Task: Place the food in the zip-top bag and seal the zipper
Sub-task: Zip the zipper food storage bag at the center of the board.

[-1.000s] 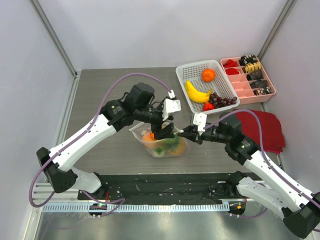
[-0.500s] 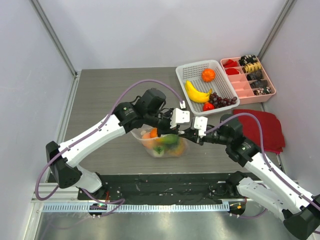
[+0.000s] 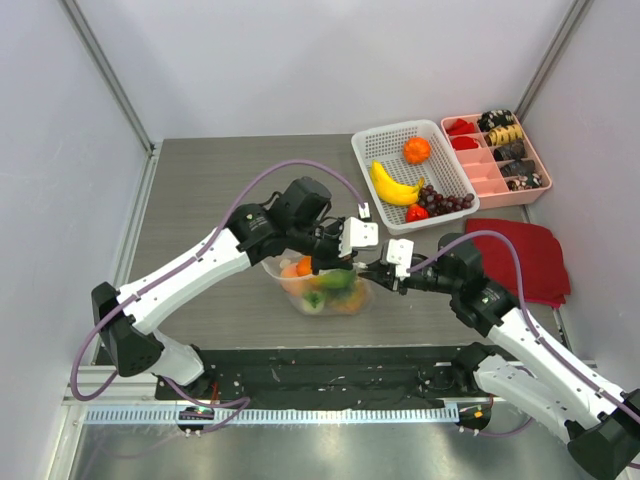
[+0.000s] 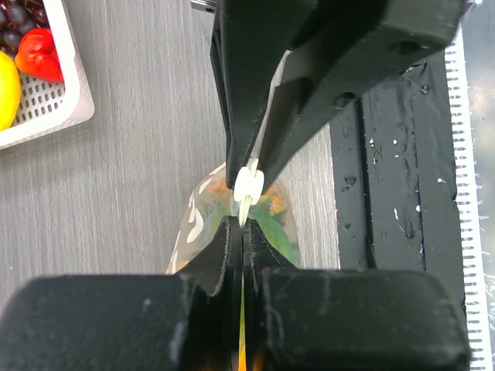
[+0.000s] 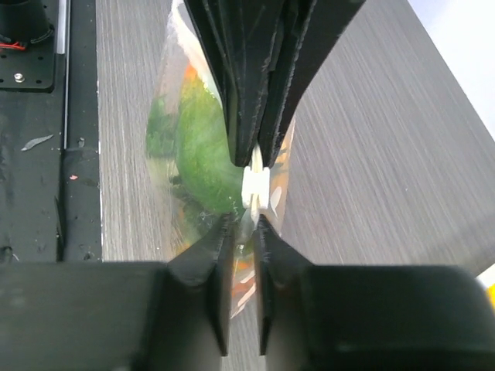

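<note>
Several pieces of the food [image 3: 340,282], orange, green and yellow, are already inside the zip-top bag [image 3: 355,298]. In the top view the bag stands on the table [image 3: 200,190] between the two arms. So the filling looks done, as far as I can judge, and what is left is to press the zipper shut along the mouth. Other toy fruits lie in the white basket [image 3: 360,160] well apart at the back; I cannot say if they belong to the task. The left claw [image 3: 338,264] and the right claw [image 3: 377,276] meet near each other over the right end of the bag's mouth.

In the left wrist view, the left claw [image 4: 241,230] is clenched. Its two fingers are pressed together, with the thin upper edge of the bag between them. The right claw comes from the opposite side, and at its tips sits a small white piece, probably the end of the zipper [image 4: 249,185].

In the right wrist view, the fingers of the right claw [image 5: 244,232] stand a little apart, and the bag's edge runs through the narrow gap. They do not seem to press the film, so I judge this claw still closing. The white piece is just in front of its tips. How much of the zipper is sealed, no view shows.
</note>
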Available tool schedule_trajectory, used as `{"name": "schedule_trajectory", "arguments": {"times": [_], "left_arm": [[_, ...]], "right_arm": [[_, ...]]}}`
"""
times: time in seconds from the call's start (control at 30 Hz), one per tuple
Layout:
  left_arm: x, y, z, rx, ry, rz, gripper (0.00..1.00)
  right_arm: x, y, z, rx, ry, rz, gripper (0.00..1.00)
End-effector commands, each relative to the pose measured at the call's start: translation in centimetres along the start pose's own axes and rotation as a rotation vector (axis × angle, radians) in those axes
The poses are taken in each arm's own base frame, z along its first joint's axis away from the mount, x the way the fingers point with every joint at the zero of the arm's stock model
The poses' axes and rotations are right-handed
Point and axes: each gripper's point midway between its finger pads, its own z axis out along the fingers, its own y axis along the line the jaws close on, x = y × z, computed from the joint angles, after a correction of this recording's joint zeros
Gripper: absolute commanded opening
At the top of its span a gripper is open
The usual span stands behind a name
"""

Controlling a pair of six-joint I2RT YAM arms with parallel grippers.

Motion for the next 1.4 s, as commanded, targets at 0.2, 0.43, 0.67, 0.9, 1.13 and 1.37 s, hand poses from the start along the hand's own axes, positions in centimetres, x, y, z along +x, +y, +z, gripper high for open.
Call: {"name": "schedule_trajectory", "arguments": {"times": [0.2, 0.43, 0.67, 0.9, 1.13, 1.37], "left_arm": [[-1.2, -0.2, -1.0, -0.003, -0.039, 0.016, 0.00], [-1.8, -0.1, -1.3, -0.016, -0.063, 0.007, 0.22], [-3.1, -0.1, -0.9, -0.034, -0.089, 0.062, 0.48], [-3.7, -0.3, 0.1, -0.017, -0.087, 0.081, 0.43], [-3.9, 0.1, 0.1, -0.035, -0.089, 0.066, 0.18], [-3.2, 0.4, -0.1, -0.069, -0.073, 0.067, 0.20]], "right_arm": [[-2.7, -1.4, 0.2, 0.051, -0.084, -0.014, 0.07], [-3.5, -1.5, -0.1, 0.063, -0.116, -0.055, 0.01], [-3.6, -1.4, -0.1, 0.056, -0.128, -0.080, 0.01], [-3.5, -1.3, -0.2, 0.059, -0.133, -0.090, 0.01], [-3.3, -1.2, -0.3, 0.064, -0.130, -0.086, 0.01], [-3.3, -1.0, -0.4, 0.059, -0.139, -0.082, 0.01]]}}
